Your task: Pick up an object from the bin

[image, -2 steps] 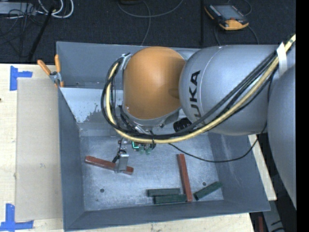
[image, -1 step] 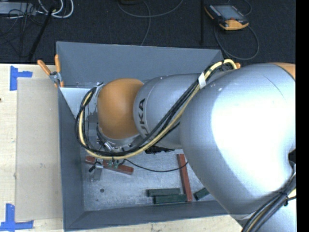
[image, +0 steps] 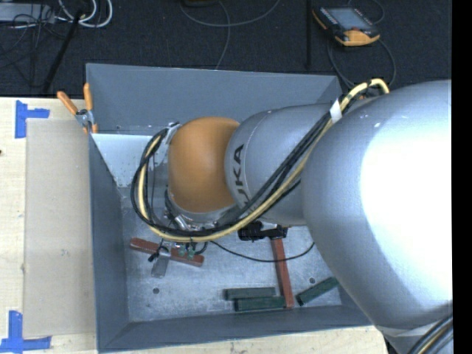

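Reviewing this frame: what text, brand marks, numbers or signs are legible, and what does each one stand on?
"KA": black letters turned sideways on the silver arm casing, beside the orange cover; the start of the word is hidden.
Handheld device beyond the bin: any marking is too small to read.
Red-brown stick and dark green bar in the bin: no lettering to be seen.

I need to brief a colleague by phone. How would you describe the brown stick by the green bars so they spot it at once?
Start at the grey bin and go to its near right corner, where dark green bars lie. The reddish-brown stick meets their right end, running up the view; the other brown stick lies far left.
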`<act>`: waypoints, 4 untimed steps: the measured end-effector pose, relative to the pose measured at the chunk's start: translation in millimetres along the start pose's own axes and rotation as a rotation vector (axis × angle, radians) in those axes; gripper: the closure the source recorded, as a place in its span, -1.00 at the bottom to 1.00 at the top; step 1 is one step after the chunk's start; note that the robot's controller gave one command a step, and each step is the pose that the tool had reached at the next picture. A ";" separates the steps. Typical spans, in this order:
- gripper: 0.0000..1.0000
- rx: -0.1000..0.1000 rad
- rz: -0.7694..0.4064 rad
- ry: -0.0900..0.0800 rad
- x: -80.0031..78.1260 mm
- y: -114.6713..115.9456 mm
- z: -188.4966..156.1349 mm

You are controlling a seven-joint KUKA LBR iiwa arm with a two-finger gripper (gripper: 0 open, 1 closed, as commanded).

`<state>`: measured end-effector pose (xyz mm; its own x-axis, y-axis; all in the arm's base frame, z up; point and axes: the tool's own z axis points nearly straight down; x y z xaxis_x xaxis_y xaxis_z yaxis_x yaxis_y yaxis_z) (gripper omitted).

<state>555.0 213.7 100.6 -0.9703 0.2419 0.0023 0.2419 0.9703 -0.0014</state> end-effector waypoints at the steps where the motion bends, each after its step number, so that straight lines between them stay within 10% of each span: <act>1: -1.00 -0.002 0.195 -0.003 2.8 28.5 -19.3; 2: -1.00 0.006 0.260 0.003 -5.7 -13.9 34.6; 3: -1.00 -0.003 0.214 -0.001 6.0 30.6 31.1; 4: 1.00 -0.002 0.219 -0.001 5.2 28.7 31.2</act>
<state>556.8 242.7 69.3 -0.8947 0.4467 0.0011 0.4467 0.8947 -0.0002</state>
